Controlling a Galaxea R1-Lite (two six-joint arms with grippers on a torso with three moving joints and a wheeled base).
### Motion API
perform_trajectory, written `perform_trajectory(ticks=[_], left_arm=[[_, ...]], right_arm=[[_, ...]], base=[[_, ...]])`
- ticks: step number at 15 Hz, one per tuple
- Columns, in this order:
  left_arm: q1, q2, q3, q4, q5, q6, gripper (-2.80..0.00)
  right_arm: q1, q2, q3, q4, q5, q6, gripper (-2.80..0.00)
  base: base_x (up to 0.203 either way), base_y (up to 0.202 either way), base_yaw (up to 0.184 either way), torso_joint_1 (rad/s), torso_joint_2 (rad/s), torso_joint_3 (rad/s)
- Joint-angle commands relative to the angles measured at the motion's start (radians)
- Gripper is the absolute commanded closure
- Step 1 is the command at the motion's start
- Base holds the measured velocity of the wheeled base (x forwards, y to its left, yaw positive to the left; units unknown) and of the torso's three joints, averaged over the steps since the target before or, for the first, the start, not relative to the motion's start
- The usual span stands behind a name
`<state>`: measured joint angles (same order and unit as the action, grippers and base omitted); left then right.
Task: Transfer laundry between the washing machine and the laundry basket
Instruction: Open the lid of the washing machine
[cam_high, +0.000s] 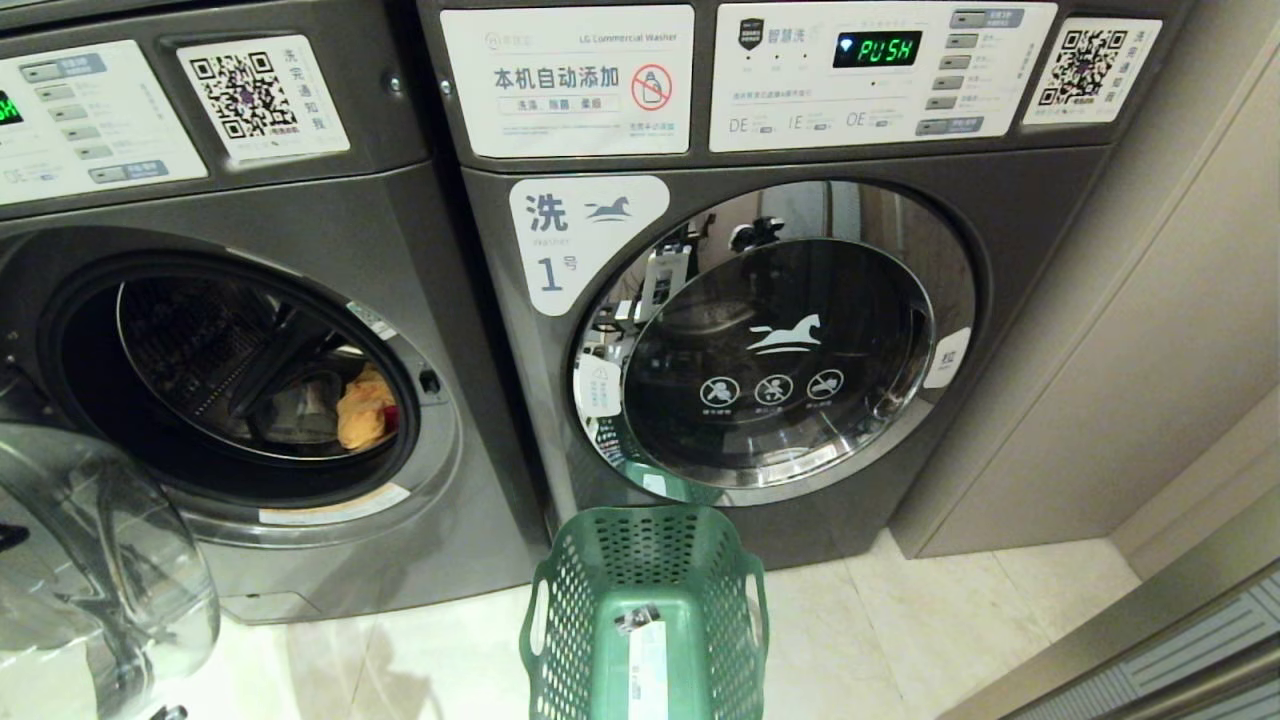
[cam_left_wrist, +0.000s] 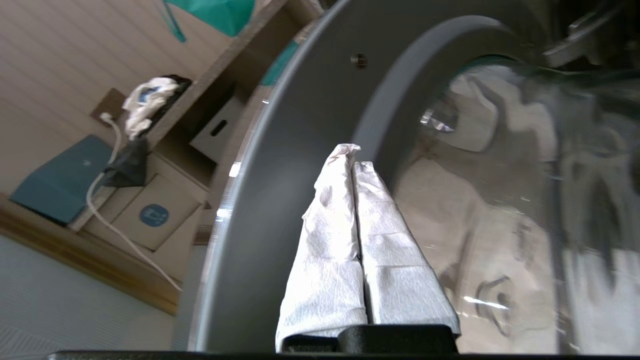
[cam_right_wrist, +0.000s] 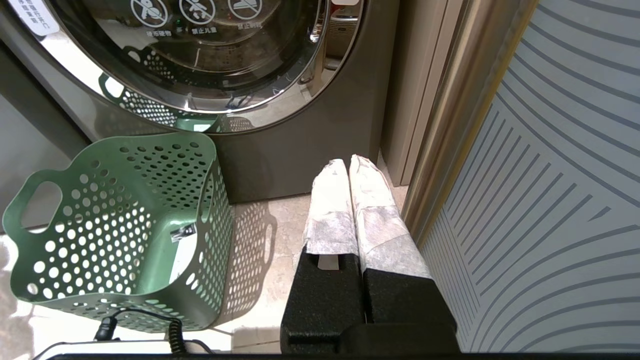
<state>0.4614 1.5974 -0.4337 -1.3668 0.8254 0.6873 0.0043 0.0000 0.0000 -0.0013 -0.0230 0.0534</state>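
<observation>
The washing machine (cam_high: 250, 200) on the left stands with its round door (cam_high: 90, 570) swung open. Inside the drum lies the laundry: a yellow-orange garment (cam_high: 365, 405) beside a darker grey piece (cam_high: 300, 410). The green laundry basket (cam_high: 560, 600) stands on the floor in front of the neighbouring washer and holds only a white tag; in the right wrist view the basket (cam_right_wrist: 120, 235) shows again. My left gripper (cam_left_wrist: 354, 156), wrapped in white, is shut and empty, close to the open door's dark rim (cam_left_wrist: 300, 125) and glass bowl (cam_left_wrist: 500, 175). My right gripper (cam_right_wrist: 348, 162) is shut and empty, low beside the basket.
A second washer marked 1 (cam_high: 560, 240) with a closed chrome-rimmed door (cam_high: 770, 340) stands behind the basket. A beige wall panel (cam_high: 1150, 300) and a striped panel (cam_right_wrist: 550, 200) close off the right. A black cable (cam_right_wrist: 170, 335) lies by the basket. Shelves with boxes (cam_left_wrist: 155, 210) lie beyond the door.
</observation>
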Motion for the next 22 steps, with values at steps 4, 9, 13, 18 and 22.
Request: perform_trajectory(ticks=[4, 9, 13, 18, 22], left_arm=[[0.055, 0.056, 0.015, -0.049, 0.009, 0.027, 0.00], [0.218, 0.083, -0.008, -0.054, -0.001, -0.001, 0.00], [0.380, 0.137, -0.059, -0.056, -0.129, -0.082, 0.00], [0.586, 0.299, -0.221, -0.051, -0.278, -0.102, 0.00], [0.651, 0.426, -0.334, -0.050, -0.344, -0.150, 0.00]], right_arm=[[0.000, 0.000, 0.000, 0.000, 0.000, 0.000, 0.00], [0.000, 0.000, 0.000, 0.000, 0.000, 0.000, 0.00], [0.000, 0.000, 0.000, 0.000, 0.000, 0.000, 0.00], [0.000, 0.000, 0.000, 0.000, 0.000, 0.000, 0.00], [0.000, 0.000, 0.000, 0.000, 0.000, 0.000, 0.00]], base=[[0.000, 0.000, 0.000, 0.000, 0.00, 0.000], [0.000, 0.000, 0.000, 0.000, 0.00, 0.000], [0.000, 0.000, 0.000, 0.000, 0.00, 0.000], [0.000, 0.000, 0.000, 0.000, 0.00, 0.000], [0.000, 0.000, 0.000, 0.000, 0.00, 0.000]])
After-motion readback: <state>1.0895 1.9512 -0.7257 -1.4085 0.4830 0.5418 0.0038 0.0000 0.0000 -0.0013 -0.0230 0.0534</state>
